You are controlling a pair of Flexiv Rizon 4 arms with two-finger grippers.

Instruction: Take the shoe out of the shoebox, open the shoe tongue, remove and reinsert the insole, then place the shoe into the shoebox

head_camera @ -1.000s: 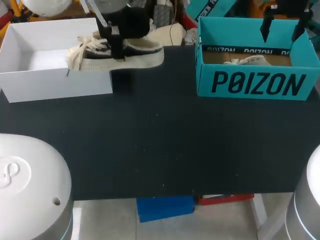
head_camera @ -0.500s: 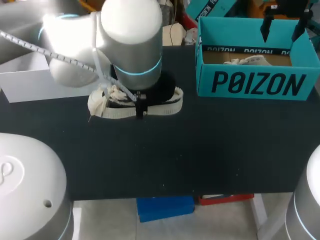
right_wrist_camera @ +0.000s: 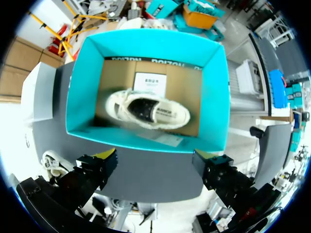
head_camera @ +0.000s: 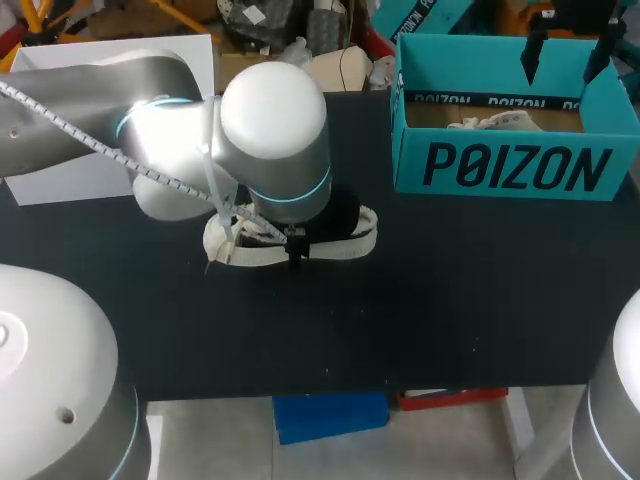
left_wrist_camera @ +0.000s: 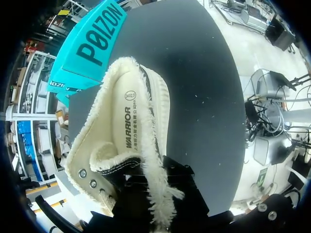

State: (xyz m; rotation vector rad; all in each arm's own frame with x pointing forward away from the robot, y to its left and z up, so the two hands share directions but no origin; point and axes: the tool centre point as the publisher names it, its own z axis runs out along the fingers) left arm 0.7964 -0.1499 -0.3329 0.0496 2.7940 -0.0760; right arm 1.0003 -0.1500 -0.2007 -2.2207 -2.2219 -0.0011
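Cream canvas shoe (head_camera: 345,247) is out of the white cardboard shoebox (head_camera: 60,180), low at the black table's (head_camera: 450,300) middle, clamped in your left gripper (left_wrist_camera: 146,194). Your right gripper (right_wrist_camera: 155,158) hangs wide open, empty. Judge tongue, insole and return steps outstanding.

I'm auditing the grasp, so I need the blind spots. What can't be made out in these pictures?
Left wrist view: the dark body of the left hand covers the laced end of the shoe; whether it grips is unclear.
Head view: the left arm hides that hand, the shoe's middle and most of the white box.
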